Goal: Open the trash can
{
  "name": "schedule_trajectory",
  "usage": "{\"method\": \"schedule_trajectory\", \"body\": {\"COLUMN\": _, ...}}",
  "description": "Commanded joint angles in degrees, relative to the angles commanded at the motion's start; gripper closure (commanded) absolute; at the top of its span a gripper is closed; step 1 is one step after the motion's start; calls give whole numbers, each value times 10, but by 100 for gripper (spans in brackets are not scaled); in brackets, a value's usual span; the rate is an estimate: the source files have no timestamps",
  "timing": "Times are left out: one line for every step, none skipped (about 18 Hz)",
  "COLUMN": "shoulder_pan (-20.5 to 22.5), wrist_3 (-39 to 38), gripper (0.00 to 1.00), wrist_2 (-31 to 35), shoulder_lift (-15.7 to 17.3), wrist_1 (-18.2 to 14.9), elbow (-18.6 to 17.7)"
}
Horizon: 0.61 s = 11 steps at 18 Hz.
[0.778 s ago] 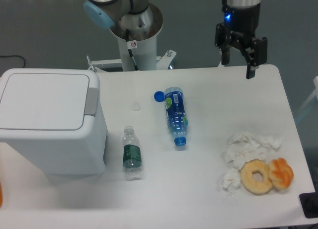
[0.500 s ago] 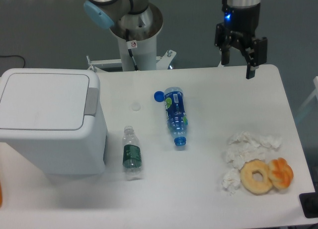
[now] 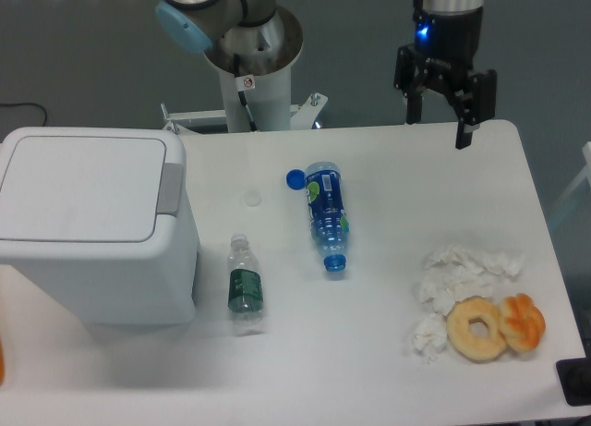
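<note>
While the tool (image 3: 436, 121) hangs over the far right edge of the white counter (image 3: 388, 361) with its two fingers spread apart and nothing between them, the trash can (image 3: 92, 232) stands far to its left, at the opposite end, with the flat lid (image 3: 78, 188) closed and the grey push-tab (image 3: 169, 188) on the lid edge that faces the tool's side. The robot base (image 3: 245, 47) rises behind the counter, to the left of the tool. Between the tool and the trash can lies a blue-labelled bottle (image 3: 326, 215) on its side, and a loose blue cap (image 3: 295, 178) is just beside its upper end. A smaller clear bottle with a green label (image 3: 245, 286) lies nearer to the trash can. Well in front of the tool, crumpled white tissues (image 3: 457, 278) touch a plain doughnut (image 3: 477, 328), and an orange pastry (image 3: 523, 322) lies against it.
</note>
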Motion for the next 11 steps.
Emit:
{"method": "schedule_trajectory", "body": {"shoulder_pan": 0, "wrist_3": -18, "gripper": 0, "wrist_2": 1, "shoulder_lift": 1, "wrist_1": 0, "elbow": 1}}
{"method": "schedule_trajectory", "body": {"shoulder_pan": -1, "wrist_3": -33, "gripper": 0, "wrist_2": 0, "shoulder_lift": 0, "wrist_1": 0, "elbow": 3}}
{"method": "schedule_trajectory", "body": {"shoulder_pan": -3, "wrist_3": -40, "gripper": 0, "wrist_2": 0, "shoulder_lift": 0, "wrist_1": 0, "elbow": 4}}
{"method": "schedule_trajectory", "body": {"shoulder_pan": -8, "wrist_3": -41, "gripper": 0, "wrist_2": 1, "shoulder_lift": -1, "wrist_1": 0, "elbow": 6}}
{"method": "schedule_trajectory", "body": {"shoulder_pan": -11, "wrist_3": -42, "gripper": 0, "wrist_2": 1, "shoulder_lift": -1, "wrist_1": 0, "elbow": 6}}
{"method": "schedule_trajectory", "body": {"shoulder_pan": -11, "wrist_3": -46, "gripper": 0, "wrist_2": 1, "shoulder_lift": -1, "wrist_1": 1, "elbow": 6}}
{"method": "schedule_trajectory", "body": {"shoulder_pan": -12, "wrist_3": -49, "gripper": 0, "wrist_2": 1, "shoulder_lift": -1, "wrist_1": 0, "elbow": 6}}
{"method": "schedule_trajectory", "body": {"shoulder_pan": -18, "wrist_3": -51, "gripper": 0, "wrist_2": 1, "shoulder_lift": -2, "wrist_1": 0, "elbow": 6}}
{"method": "schedule_trajectory", "body": {"shoulder_pan": -23, "wrist_3": -56, "gripper": 0, "wrist_2": 1, "shoulder_lift": -2, "wrist_1": 1, "elbow": 6}}
{"method": "schedule_trajectory", "body": {"shoulder_pan": -27, "wrist_3": -65, "gripper": 0, "wrist_2": 1, "shoulder_lift": -3, "wrist_1": 1, "elbow": 7}}
{"method": "schedule_trajectory", "body": {"shoulder_pan": -32, "wrist_3": -81, "gripper": 0, "wrist_2": 0, "shoulder_lift": -4, "wrist_1": 4, "elbow": 7}}
